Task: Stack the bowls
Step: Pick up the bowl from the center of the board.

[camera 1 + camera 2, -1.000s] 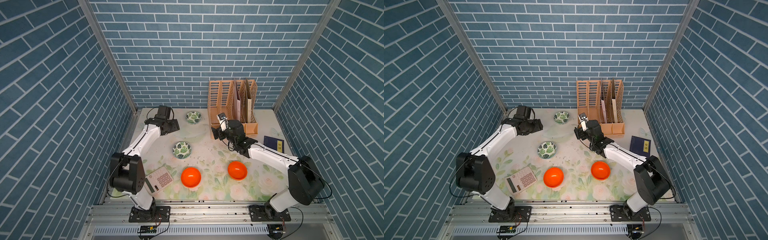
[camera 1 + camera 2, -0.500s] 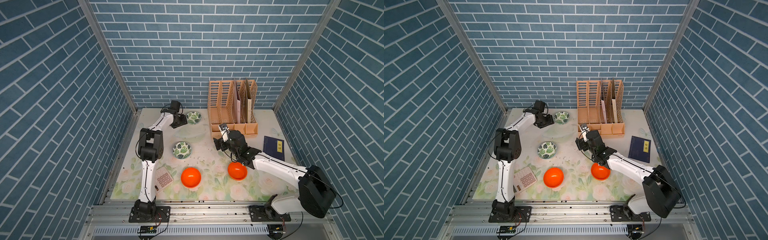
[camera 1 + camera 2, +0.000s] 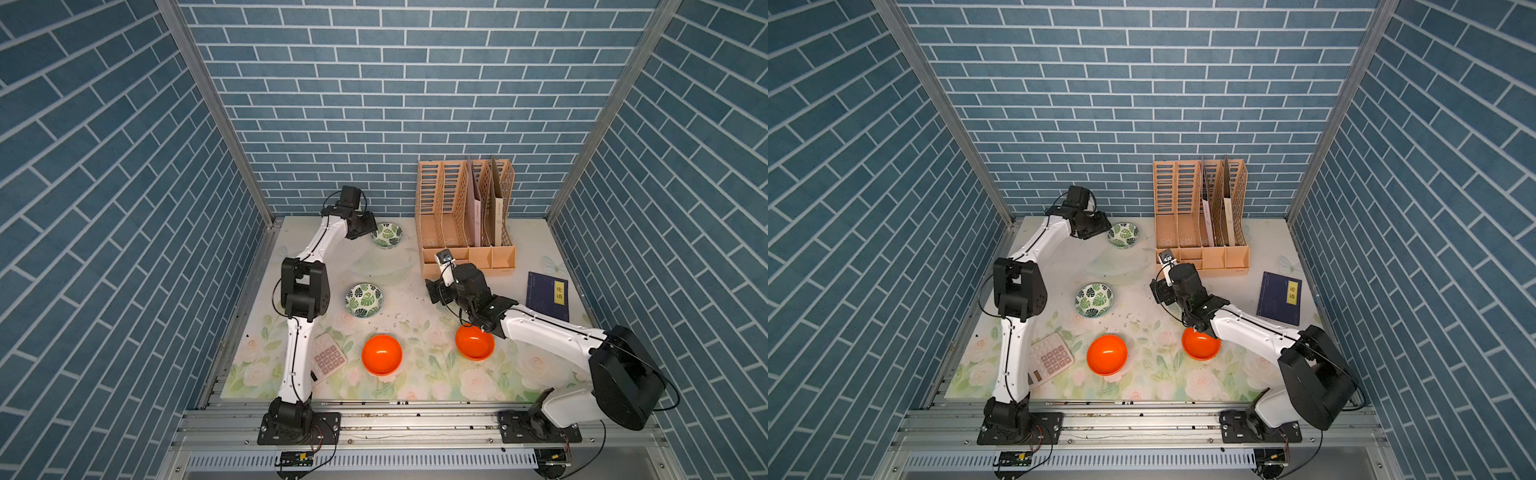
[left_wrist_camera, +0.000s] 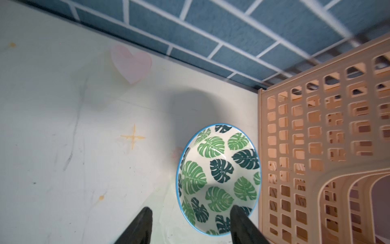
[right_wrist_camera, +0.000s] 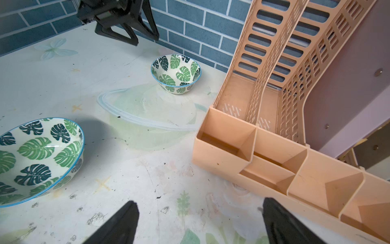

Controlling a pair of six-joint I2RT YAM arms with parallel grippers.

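**Left arm reaches the far bowl; right arm draws back**

Since a second ago the left arm has unfolded toward the back wall; the left gripper (image 3: pixel 368 227) now sits at the far white leaf-print bowl (image 3: pixel 387 235), near the peach slatted plastic file organizer (image 3: pixel 465 208). The right gripper (image 5: pixel 198 209) has drawn back from that organizer toward the table's middle; its forearm covers part of one glossy orange bowl (image 3: pixel 473 348). The left fingers stand apart, still above and beside the far bowl, not yet straddling its blue rim; neither presses. The right fingers are spread wide over the floral tabletop (image 5: pixel 168 169), holding nothing. The near white leaf-print bowl (image 3: pixel 364 300) and the second orange bowl (image 3: pixel 381 354) sit apart, unstacked.
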